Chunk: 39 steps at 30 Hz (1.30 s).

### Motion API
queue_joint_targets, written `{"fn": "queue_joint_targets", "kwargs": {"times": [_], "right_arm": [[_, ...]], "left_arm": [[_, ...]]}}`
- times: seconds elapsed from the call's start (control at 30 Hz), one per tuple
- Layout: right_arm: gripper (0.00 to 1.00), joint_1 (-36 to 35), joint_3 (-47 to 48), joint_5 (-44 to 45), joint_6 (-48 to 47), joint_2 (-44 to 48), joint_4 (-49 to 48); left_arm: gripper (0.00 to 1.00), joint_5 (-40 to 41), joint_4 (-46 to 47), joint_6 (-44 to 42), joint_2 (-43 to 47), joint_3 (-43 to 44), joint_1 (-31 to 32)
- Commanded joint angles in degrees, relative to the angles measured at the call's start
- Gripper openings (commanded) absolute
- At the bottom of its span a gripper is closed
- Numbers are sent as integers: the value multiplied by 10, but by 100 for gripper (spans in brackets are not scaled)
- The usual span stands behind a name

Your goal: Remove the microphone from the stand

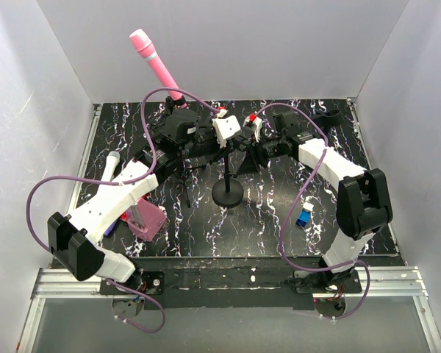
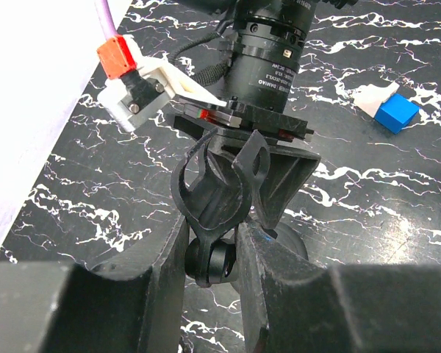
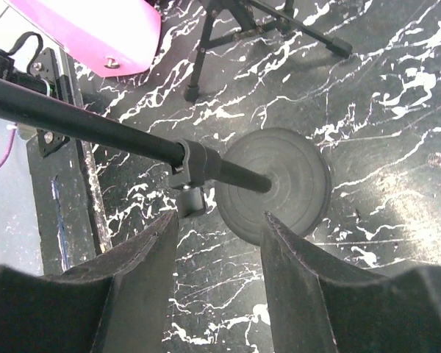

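A pink microphone (image 1: 156, 62) points up and to the left at the back. Its lower end is hidden behind my left arm's wrist, so I cannot tell what holds it. The black stand has a round base (image 1: 228, 193) (image 3: 287, 184) and a thin pole (image 3: 95, 125). Its black clip (image 2: 220, 184) is empty. My left gripper (image 2: 213, 243) (image 1: 219, 141) is shut on the swivel joint under that clip. My right gripper (image 3: 219, 217) (image 1: 246, 145) faces it from the other side, open. The pole runs just past its fingertips and nothing sits between them.
A small black tripod (image 1: 185, 176) (image 3: 242, 22) stands left of the stand base. A pink block (image 1: 145, 219) (image 3: 88, 29) and a white cylinder (image 1: 110, 165) lie at the left. A blue and white block (image 1: 304, 217) (image 2: 393, 110) lies at the right. White walls enclose the mat.
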<state>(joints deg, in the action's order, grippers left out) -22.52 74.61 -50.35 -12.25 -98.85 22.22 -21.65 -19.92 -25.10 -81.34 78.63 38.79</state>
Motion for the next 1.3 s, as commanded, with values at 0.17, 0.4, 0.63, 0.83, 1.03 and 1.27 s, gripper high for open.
{"fn": "queue_joint_targets", "kwargs": {"times": [0.17,0.4,0.63,0.83,1.03,1.27], "right_arm": [[50,-14,35,-47,-7,-11,-17],[39,-23,23,-48,-21,-15,-3],[1,-24,7,-12,-22,6,-26],[1,-30,-76,59,-42,78,-137],[1,-103,-233,210,-231,181,-307],[1,-182,-436,362,-560,194,-596]], "left_arm": [[0,5,19,-2,11,14,-2],[0,6,21,-4,9,16,-1],[0,10,20,-2,10,16,-1],[0,27,30,20,7,18,-1],[0,29,36,37,7,16,-2],[0,16,36,49,7,10,-3]]}}
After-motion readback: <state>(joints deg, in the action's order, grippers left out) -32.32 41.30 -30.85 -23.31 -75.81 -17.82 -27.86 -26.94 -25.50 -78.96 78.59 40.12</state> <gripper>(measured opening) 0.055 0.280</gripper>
